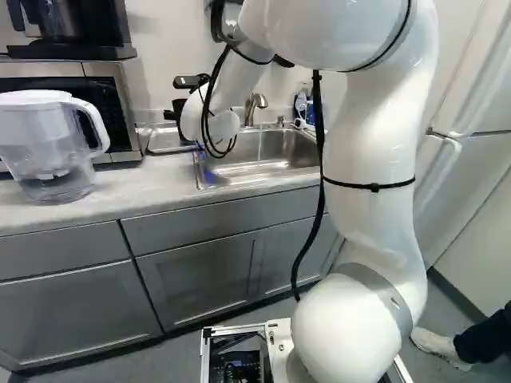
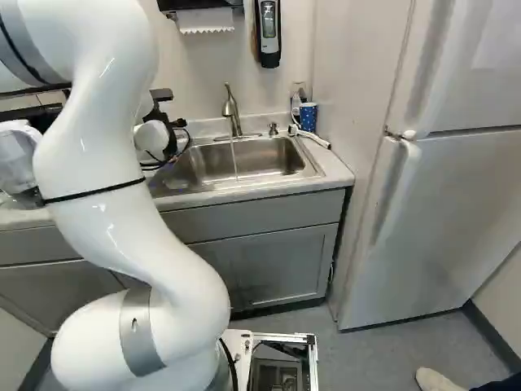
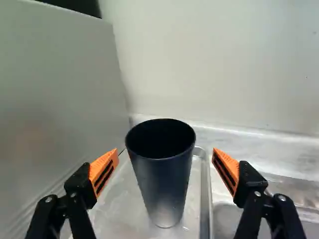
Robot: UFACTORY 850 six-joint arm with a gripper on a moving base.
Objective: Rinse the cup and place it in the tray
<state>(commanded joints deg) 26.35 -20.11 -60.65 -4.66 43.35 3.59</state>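
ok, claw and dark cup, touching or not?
Apart. Wrist view: the claw is open around the dark cup, with the metal tray showing in a gap between each orange pad and the cup.

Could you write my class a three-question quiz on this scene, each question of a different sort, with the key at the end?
1. True or false: the gripper is open, with the cup between its fingers.
2. Multiple choice: how is the cup placed?
A) On its side in the sink
B) Upright in the tray
C) Upside down on the microwave
3. Fill in the blank: at the left of the left base view, the water pitcher stands on the ____.

Key: 1. true; 2. B; 3. counter
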